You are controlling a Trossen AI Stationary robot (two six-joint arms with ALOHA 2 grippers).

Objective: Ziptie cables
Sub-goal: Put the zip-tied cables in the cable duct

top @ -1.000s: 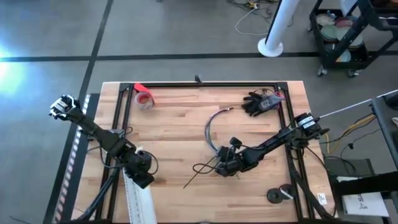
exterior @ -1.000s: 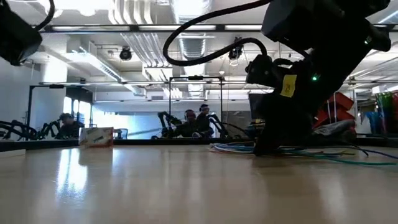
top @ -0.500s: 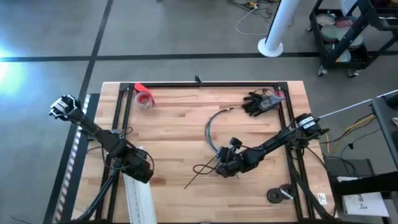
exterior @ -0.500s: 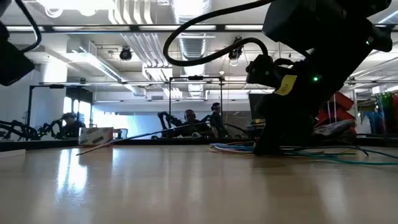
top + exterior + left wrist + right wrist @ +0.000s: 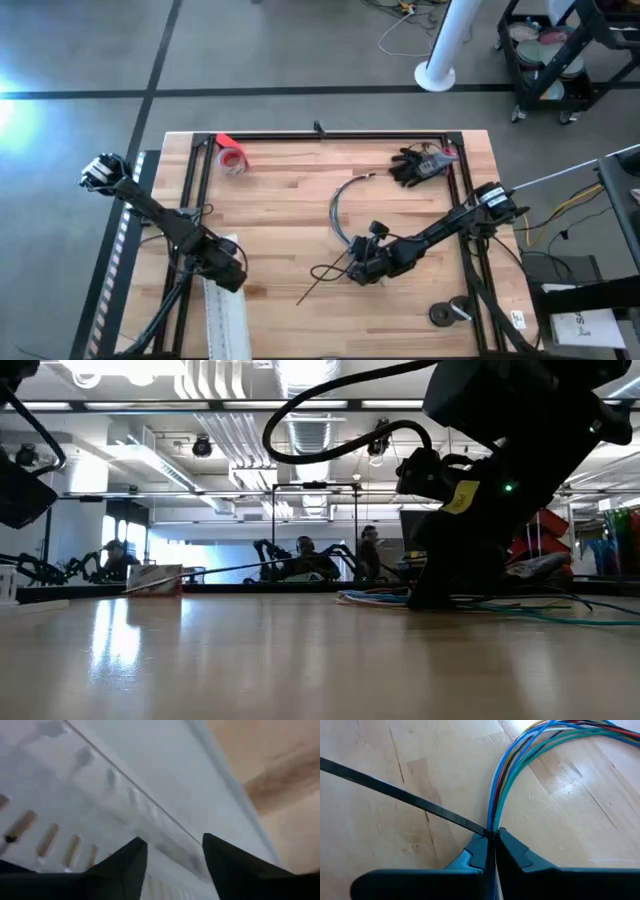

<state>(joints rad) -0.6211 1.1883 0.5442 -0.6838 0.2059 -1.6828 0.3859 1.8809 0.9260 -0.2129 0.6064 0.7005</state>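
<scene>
The right gripper (image 5: 491,851) has its two dark fingers closed on the bundle of thin blue, green and dark cables (image 5: 520,757), where a flat black zip tie (image 5: 395,793) meets them, above the pale wooden table (image 5: 380,845).

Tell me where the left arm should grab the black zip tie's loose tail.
Probably near the free tip of the zip tie, from above: it sticks out in the air above the table, running away from the right end effector, which pinches the cables.
</scene>
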